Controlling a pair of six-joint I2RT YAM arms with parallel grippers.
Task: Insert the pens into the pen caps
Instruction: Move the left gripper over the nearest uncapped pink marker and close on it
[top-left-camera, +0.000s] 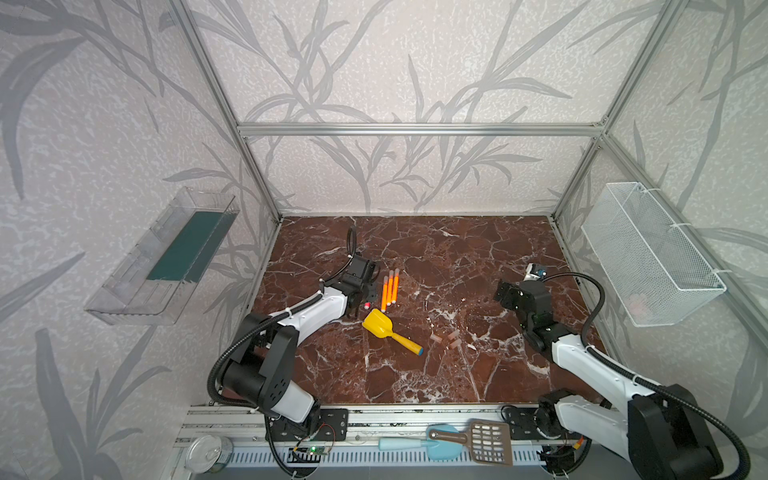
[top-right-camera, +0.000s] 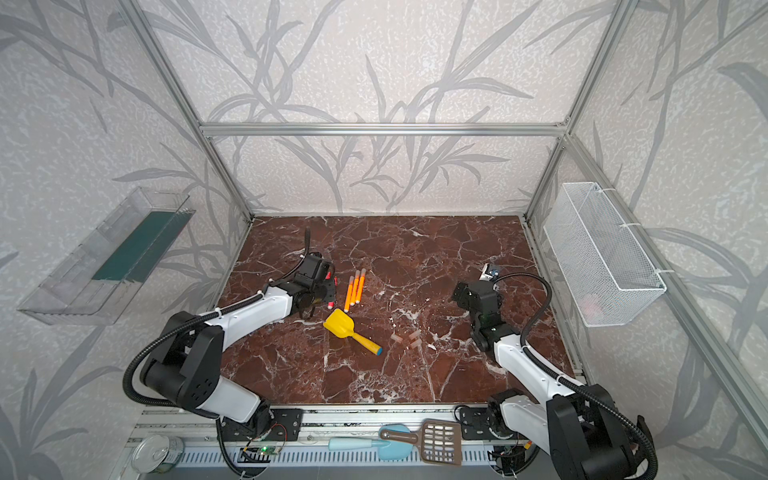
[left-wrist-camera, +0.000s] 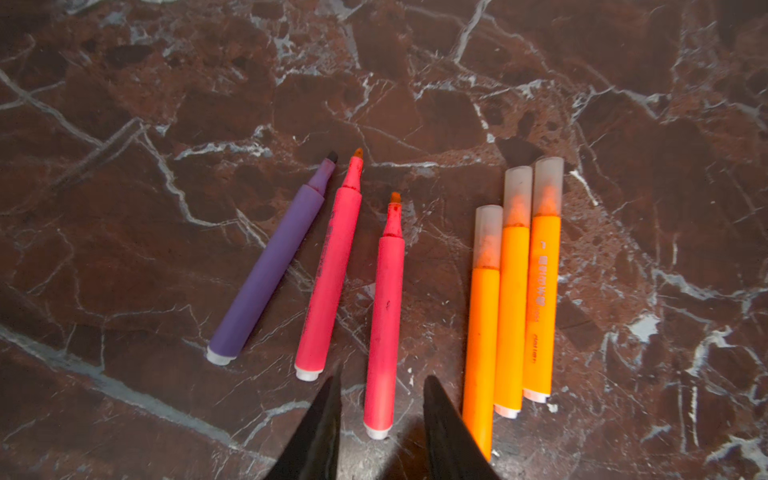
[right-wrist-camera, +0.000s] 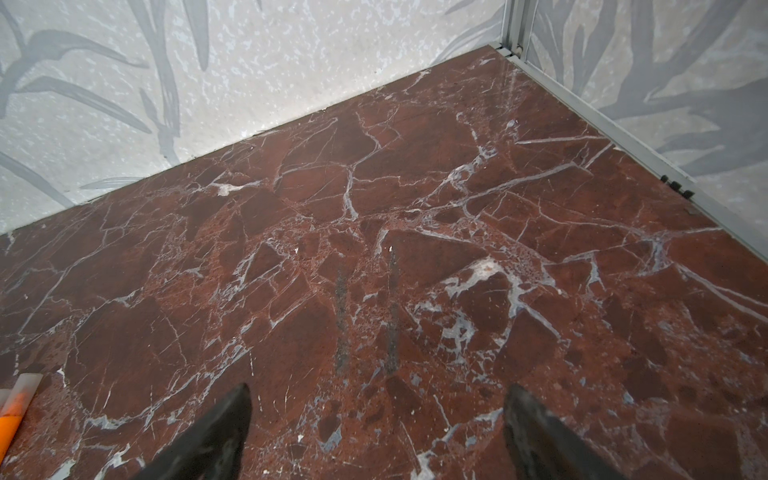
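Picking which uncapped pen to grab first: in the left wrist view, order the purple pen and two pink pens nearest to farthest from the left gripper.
1. Pink pen beside the orange pens: butt end between the fingers of the left gripper.
2. Other pink pen: middle of the uncapped three.
3. Purple pen: outermost.

2 top views overlook the table (top-left-camera: 457, 249); 2 wrist views face it closely.

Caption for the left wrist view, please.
Left claw open astride an uncapped pink pen, three capped orange pens alongside.
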